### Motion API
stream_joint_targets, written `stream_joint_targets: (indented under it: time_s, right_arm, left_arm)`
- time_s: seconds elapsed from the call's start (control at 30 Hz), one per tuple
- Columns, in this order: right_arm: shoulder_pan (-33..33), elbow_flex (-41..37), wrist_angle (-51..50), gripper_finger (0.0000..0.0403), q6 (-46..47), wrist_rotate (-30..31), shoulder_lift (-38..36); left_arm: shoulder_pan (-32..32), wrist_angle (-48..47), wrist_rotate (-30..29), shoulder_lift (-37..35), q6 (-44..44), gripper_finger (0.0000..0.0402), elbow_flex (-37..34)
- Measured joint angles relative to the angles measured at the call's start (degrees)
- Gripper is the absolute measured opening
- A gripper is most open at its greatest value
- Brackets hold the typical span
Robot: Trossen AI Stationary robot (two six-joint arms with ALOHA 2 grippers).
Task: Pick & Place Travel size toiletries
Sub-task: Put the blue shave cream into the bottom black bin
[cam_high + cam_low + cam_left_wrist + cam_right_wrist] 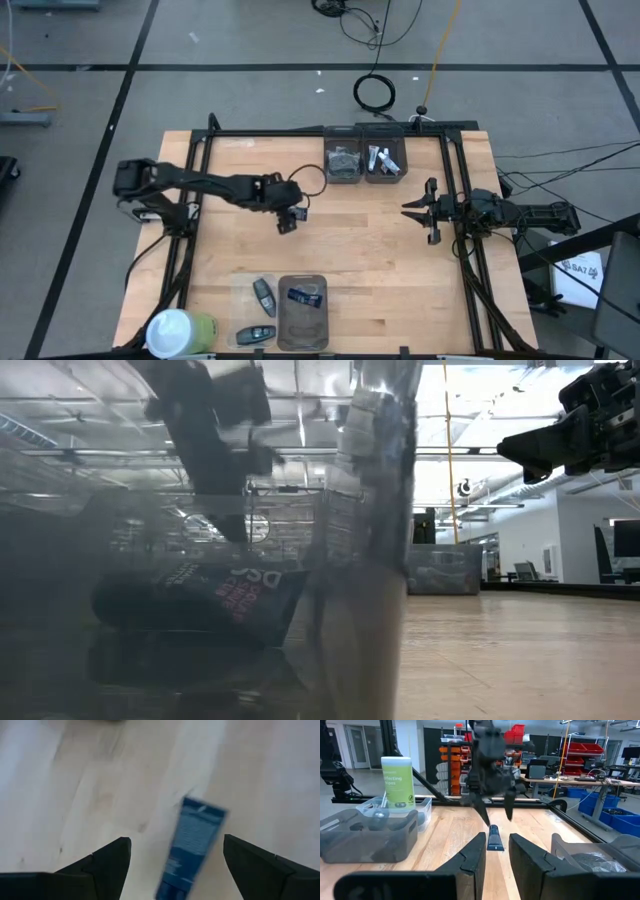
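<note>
The left claw [288, 222] hangs with fingers spread wide over the middle of the wooden table [380, 280], a flat blue tube [192, 845] lying free beneath it, apparently just let go, well short of the two dark bins [362, 160] at the far edge. The right claw [425, 210] waits beside those bins, fingers nearly together, holding nothing.
</note>
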Motion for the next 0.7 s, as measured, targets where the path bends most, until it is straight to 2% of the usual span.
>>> stream_joint_targets:
  time_s: [0.3,0.7]
  right_arm:
    - [-0.01,-0.01,0.0,0.0075,0.01,0.0,0.0]
    - [0.0,0.01,0.0,0.0075,0.0,0.0,0.01]
  left_arm:
    - [4.37,-2.09,6.97,9.27,-0.05,0.031,0.0]
    - [4.92,-3.04,12.83,10.28,0.51,0.031,0.15]
